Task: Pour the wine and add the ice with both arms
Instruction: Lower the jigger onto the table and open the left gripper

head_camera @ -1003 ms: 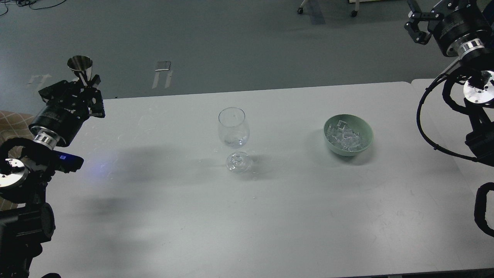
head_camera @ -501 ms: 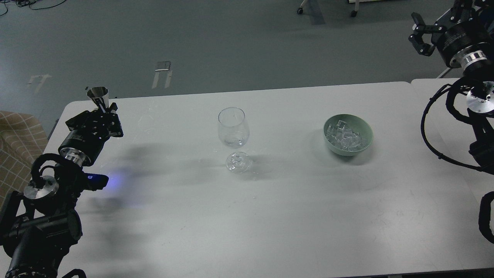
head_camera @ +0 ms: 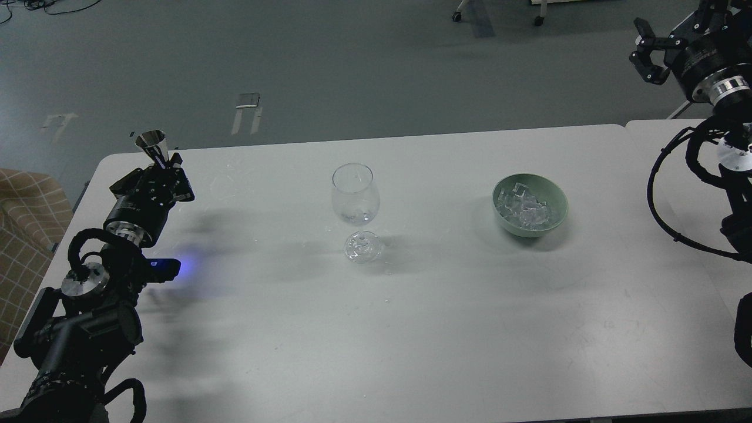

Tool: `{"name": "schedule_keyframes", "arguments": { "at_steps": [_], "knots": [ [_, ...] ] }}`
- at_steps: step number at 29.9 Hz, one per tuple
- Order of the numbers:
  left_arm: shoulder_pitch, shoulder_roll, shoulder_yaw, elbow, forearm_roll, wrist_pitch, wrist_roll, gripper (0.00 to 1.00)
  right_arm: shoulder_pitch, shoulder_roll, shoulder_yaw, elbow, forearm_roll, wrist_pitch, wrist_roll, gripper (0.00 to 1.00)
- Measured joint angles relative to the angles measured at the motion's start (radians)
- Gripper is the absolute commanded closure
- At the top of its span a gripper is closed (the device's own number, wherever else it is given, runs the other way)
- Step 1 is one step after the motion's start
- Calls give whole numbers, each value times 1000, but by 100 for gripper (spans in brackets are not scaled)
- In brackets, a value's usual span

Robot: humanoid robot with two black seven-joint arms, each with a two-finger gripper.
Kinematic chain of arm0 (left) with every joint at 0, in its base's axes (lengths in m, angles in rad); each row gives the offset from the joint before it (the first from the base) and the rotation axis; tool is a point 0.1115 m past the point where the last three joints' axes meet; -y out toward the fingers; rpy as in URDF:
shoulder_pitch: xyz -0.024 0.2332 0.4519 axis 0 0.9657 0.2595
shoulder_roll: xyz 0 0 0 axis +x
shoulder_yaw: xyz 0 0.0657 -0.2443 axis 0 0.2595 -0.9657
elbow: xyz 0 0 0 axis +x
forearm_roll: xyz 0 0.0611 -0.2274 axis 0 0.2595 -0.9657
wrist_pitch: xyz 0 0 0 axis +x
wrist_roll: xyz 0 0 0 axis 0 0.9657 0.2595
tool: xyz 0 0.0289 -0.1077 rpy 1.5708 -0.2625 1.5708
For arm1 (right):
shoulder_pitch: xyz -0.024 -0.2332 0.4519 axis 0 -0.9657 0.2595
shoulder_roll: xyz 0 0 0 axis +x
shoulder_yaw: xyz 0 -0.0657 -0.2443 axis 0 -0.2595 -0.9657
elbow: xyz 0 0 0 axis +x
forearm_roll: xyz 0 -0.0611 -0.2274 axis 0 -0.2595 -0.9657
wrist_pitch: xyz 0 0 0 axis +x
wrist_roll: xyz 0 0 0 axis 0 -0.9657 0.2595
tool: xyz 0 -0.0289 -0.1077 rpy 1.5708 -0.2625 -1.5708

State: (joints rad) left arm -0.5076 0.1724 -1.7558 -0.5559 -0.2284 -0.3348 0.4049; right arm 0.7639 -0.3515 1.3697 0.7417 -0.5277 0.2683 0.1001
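Note:
A clear wine glass point(head_camera: 354, 200) stands upright at the table's middle, with a little colourless wine at the bowl's bottom, barely visible. A green bowl point(head_camera: 558, 205) to its right holds several clear ice cubes point(head_camera: 524, 210). My left gripper point(head_camera: 161, 171) is at the table's far left edge, shut on a small shiny metal measuring cup point(head_camera: 151, 144) held upright. My right gripper point(head_camera: 649, 56) is raised beyond the table's far right corner, open and empty.
The white table point(head_camera: 376, 329) has a second table point(head_camera: 664, 153) butted against its right side. A checkered seat point(head_camera: 26, 229) is at the left. Chair castors point(head_camera: 496, 16) stand on the grey floor beyond the table.
My left arm has lowered and swung right, bringing the metal cup down to the table's left edge. My right gripper has drawn slightly right and down.

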Motion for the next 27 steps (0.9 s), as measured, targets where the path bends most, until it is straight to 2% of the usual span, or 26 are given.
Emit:
{"name": "schedule_keyframes", "arguments": {
  "at_steps": [5, 10, 17, 27],
  "knots": [
    [5, -6, 6, 6, 0, 3, -4, 100, 0, 5, 0, 0, 0, 0, 0, 0],
    [2, -11, 14, 40, 3, 12, -29, 96, -3, 9, -1, 0, -1, 0, 1, 0],
    [-1, -22, 15, 62, 5, 13, -32, 82, -18, 6, 0, 2, -1, 0, 1, 0],
    [-5, -32, 16, 64, 6, 14, -32, 73, -21, 9, 2, 5, 0, 0, 1, 0]
  ]
}}
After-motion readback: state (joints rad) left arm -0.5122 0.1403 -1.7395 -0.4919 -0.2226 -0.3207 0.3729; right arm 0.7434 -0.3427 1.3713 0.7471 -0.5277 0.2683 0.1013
